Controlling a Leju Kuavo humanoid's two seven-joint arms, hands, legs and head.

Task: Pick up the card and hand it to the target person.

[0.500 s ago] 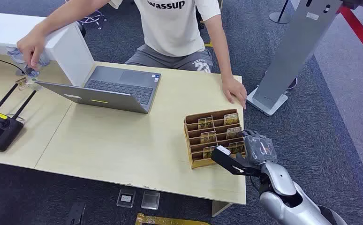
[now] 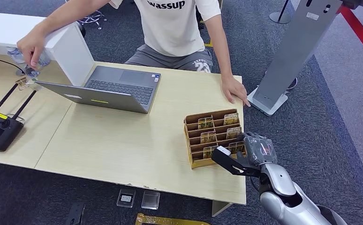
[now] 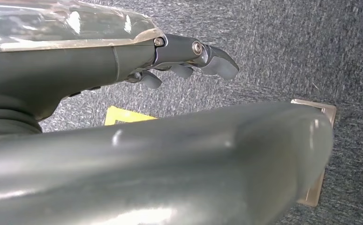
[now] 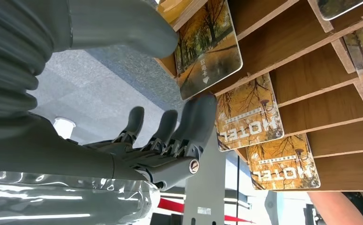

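Reach-and-grasp step: the right hand (image 2: 257, 151) sat at the wooden card rack (image 2: 194, 123), fingers (image 4: 196, 122) spread, thumb over the nearest card (image 4: 207, 44) but gripping nothing; next, pinch it; beyond, the person's hand (image 2: 235, 90) rested.

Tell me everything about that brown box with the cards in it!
The card rack looks like brown cardboard or thin wood, stepped in slanted rows split into two columns. Autumn-tree hotel cards stand in several slots. It sits near the table's right front corner. The right hand reaches its nearest card.
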